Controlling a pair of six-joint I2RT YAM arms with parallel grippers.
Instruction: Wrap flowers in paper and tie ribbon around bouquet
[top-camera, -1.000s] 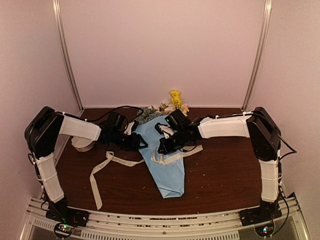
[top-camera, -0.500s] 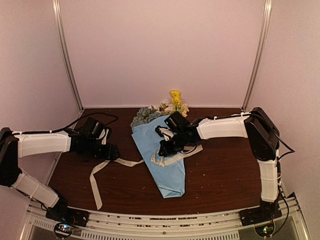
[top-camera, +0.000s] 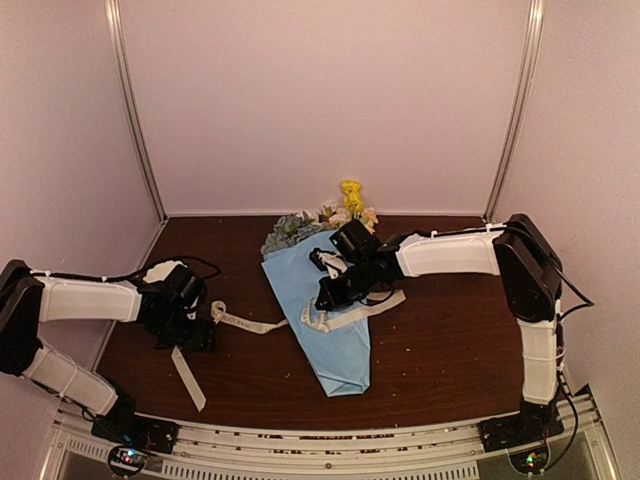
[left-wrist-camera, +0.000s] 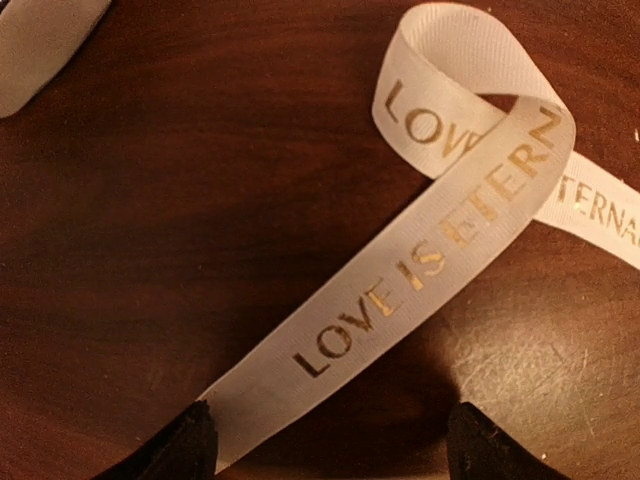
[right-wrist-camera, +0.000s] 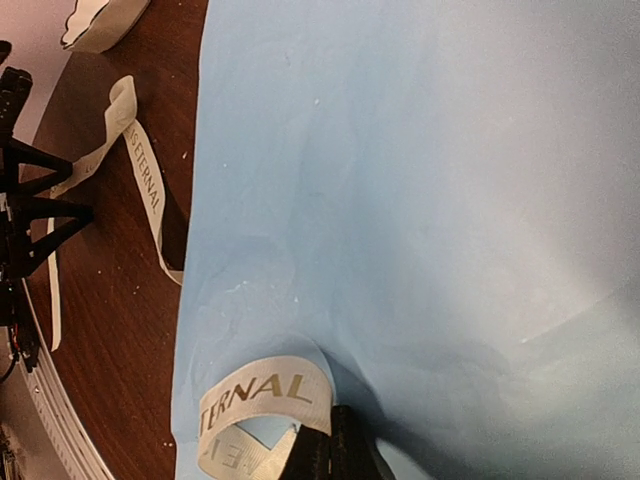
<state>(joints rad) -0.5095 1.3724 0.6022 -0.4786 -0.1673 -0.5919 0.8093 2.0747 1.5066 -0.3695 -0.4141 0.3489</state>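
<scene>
Now that the left gripper (top-camera: 195, 330) has swung away from the bouquet (top-camera: 335, 325), the overhead view shows it low over the ribbon (top-camera: 245, 323)'s loose left tail. Its wrist view shows jaws spread wide astride that tail, likely about to grasp. The right wrist view shows the right gripper (right-wrist-camera: 325, 455) pinched shut on the ribbon atop the paper (right-wrist-camera: 420, 200).

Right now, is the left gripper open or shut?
Open: the left gripper has its fingers wide apart, the ribbon lying loose between them.
</scene>
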